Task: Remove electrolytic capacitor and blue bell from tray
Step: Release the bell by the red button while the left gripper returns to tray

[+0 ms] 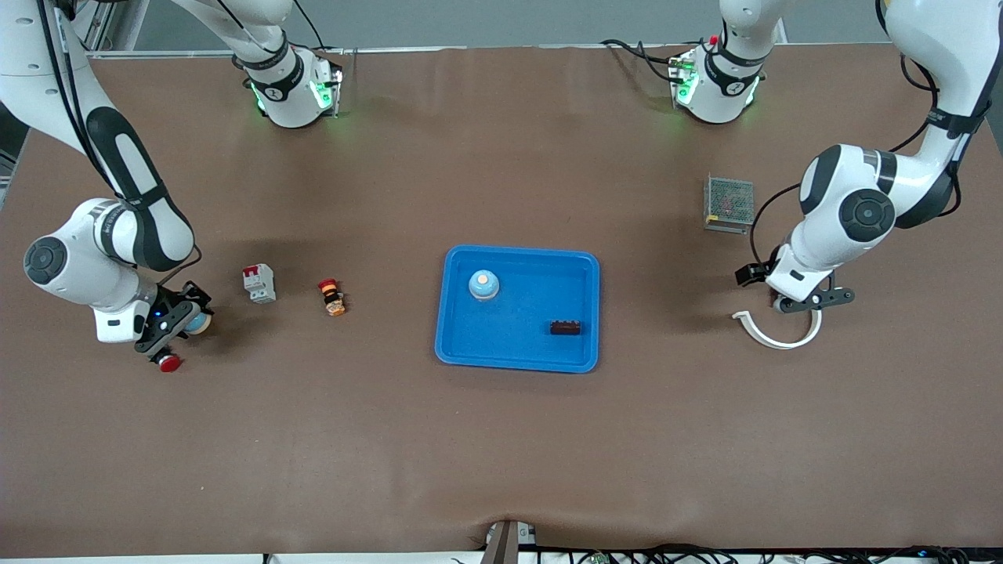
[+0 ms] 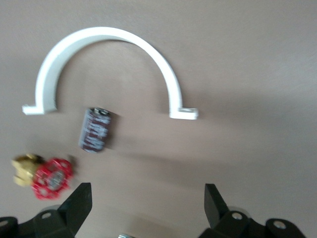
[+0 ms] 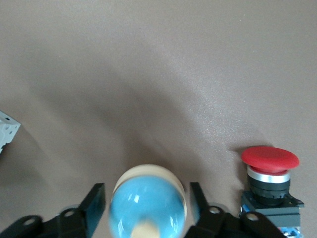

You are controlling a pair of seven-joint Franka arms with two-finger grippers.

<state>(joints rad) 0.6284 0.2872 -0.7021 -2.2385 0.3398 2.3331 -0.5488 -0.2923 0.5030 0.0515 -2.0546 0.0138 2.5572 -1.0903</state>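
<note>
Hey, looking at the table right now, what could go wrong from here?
The capacitor lies on its side beside the white clamp, under the open left gripper; it may roll. The right gripper sits right at a blue bell, close to the red push button; pulling away could knock either.

tray (image 1: 519, 356) – bright blue | bell (image 3: 147, 206) – light blue, cream rim | capacitor (image 2: 95, 130) – dark, pale print | push button (image 3: 270, 159) – red cap | clamp (image 2: 106, 37) – white
</note>
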